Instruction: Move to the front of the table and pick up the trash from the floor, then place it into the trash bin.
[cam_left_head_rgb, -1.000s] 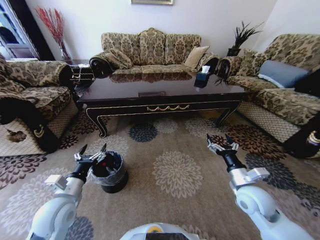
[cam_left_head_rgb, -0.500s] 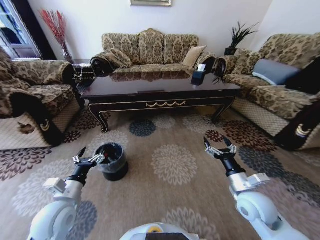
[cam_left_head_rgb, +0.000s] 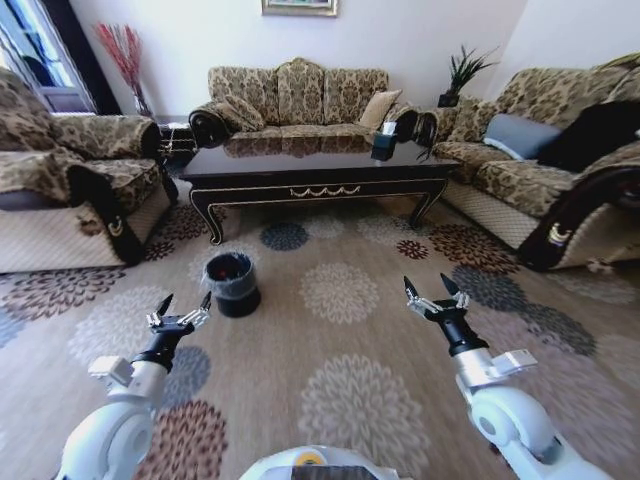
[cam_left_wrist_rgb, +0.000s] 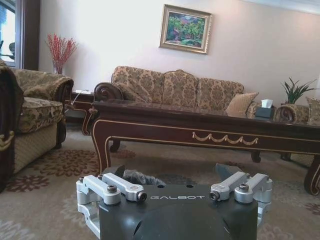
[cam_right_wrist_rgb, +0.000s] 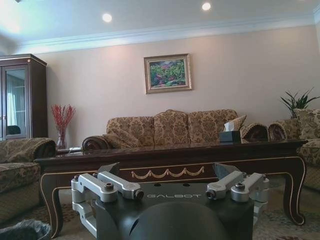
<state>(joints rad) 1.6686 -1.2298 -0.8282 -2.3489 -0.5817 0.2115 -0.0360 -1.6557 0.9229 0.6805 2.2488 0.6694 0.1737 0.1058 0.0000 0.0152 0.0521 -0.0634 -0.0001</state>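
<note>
Floor (cam_left_head_rgb: 350, 400): patterned carpet, open ground between the robot and the furniture.

Table (cam_left_head_rgb: 318, 168): stands across the far side of that ground, its long front edge towards the robot and well apart from both arms. A dark tissue box (cam_left_head_rgb: 383, 146) sits near its far right corner.

Bin (cam_left_head_rgb: 232, 283): upright on the floor, out from the table's front left leg, liner folded over the rim. It lies ahead of the left arm, near but not touching. A small red item can be made out inside.

Left gripper (cam_left_head_rgb: 185, 303): held low over the floor on the near side of the bin, fingers spread wide, nothing between them.

Right gripper (cam_left_head_rgb: 428, 290): held at a like height on the robot's right, over bare carpet, also spread wide and empty.

Trash: no piece can be identified with certainty on the carpet. A pale speck (cam_left_head_rgb: 600, 268) by the foot of the right-hand sofa is too small to name.

Assessment of handling: litter of this kind should be very light. Crumpled tissue is soft and will compress, so a pinch through its bulk should hold. An empty plastic bottle is smooth, likely to roll and to dent, and is best taken across the middle of its body. Tiny scraps lying flat in the pile would need the fingertips pressed close to the carpet.
</note>
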